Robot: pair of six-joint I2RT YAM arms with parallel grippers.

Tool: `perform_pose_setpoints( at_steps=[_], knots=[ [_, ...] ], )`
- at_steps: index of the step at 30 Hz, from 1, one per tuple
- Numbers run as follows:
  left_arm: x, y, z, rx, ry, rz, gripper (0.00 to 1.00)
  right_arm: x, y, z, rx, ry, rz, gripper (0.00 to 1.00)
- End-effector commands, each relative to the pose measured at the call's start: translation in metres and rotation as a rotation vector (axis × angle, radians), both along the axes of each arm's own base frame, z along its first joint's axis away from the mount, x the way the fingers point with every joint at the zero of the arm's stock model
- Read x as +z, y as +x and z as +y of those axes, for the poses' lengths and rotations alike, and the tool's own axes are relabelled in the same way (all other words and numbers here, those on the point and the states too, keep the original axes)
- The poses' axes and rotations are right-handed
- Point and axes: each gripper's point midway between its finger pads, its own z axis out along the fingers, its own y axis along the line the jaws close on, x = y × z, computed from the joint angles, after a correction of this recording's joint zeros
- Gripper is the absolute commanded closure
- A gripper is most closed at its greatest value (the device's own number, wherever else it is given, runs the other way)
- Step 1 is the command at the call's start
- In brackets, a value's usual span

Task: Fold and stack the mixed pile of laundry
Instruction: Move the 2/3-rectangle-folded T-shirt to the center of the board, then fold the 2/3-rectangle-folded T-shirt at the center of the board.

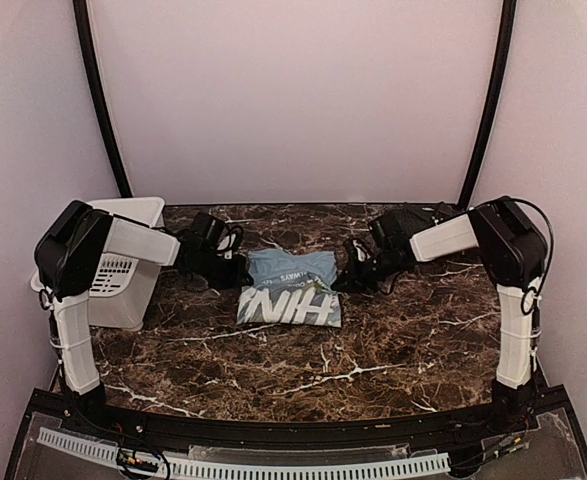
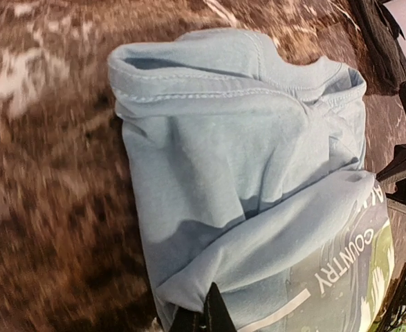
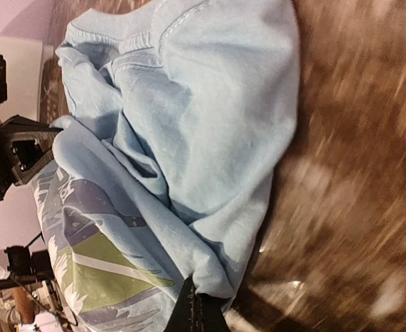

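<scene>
Lying between both closed jaws, the light blue T-shirt touches their tips.

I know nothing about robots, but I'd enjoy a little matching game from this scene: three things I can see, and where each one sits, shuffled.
Things:
1. light blue T-shirt
2. white bin
3. black shirt

Places:
A. at the back right of the table
B. mid-table, its edges pinched by the left gripper and the right gripper
C. at the table's left edge

Pairs: 1-B, 2-C, 3-A
</scene>
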Motion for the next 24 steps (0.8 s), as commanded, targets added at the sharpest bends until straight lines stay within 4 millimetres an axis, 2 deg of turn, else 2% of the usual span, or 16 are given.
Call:
perform_pose_setpoints(
  at_steps=[1,2,3,4,5,7,9,12,13,16,18,24],
  knots=[
    [-0.012,-0.078,0.012,-0.020,0.059,0.103,1.00,-0.010,-0.078,0.013,0.025,-0.012,0.072,1.00],
    [-0.010,-0.098,0.014,-0.037,0.065,0.111,1.00,-0.010,-0.098,0.014,0.032,-0.011,0.088,1.00],
    [0.001,-0.106,0.014,-0.038,0.053,0.095,1.00,-0.004,-0.113,0.016,0.034,0.002,0.089,1.00],
    [-0.006,-0.125,0.018,-0.052,0.069,0.120,1.00,-0.002,-0.130,0.018,0.040,0.004,0.098,1.00],
    [-0.002,-0.139,0.024,-0.049,0.070,0.122,1.00,0.001,-0.146,0.019,0.038,0.002,0.110,1.00],
    [0.008,-0.156,0.030,-0.050,0.065,0.115,1.00,0.006,-0.168,0.018,0.043,-0.012,0.106,1.00],
    [0.020,-0.167,0.037,-0.040,0.054,0.098,1.00,0.011,-0.179,0.011,0.029,-0.029,0.095,1.00],
    [0.036,-0.175,0.047,-0.028,0.059,0.072,1.00,0.020,-0.184,-0.001,0.009,-0.050,0.072,1.00],
    [0.047,-0.175,0.047,-0.030,0.045,0.046,1.00,0.025,-0.184,-0.003,0.006,-0.056,0.061,1.00],
    [0.061,-0.177,0.052,-0.024,0.052,0.020,1.00,0.041,-0.184,-0.007,0.008,-0.062,0.039,1.00],
    [0.069,-0.175,0.055,-0.025,0.062,-0.004,1.00,0.054,-0.182,-0.007,0.012,-0.058,0.015,1.00],
    [0.090,-0.159,0.057,-0.015,0.105,-0.056,1.00,0.074,-0.168,-0.013,0.004,-0.085,-0.027,1.00]
  ],
)
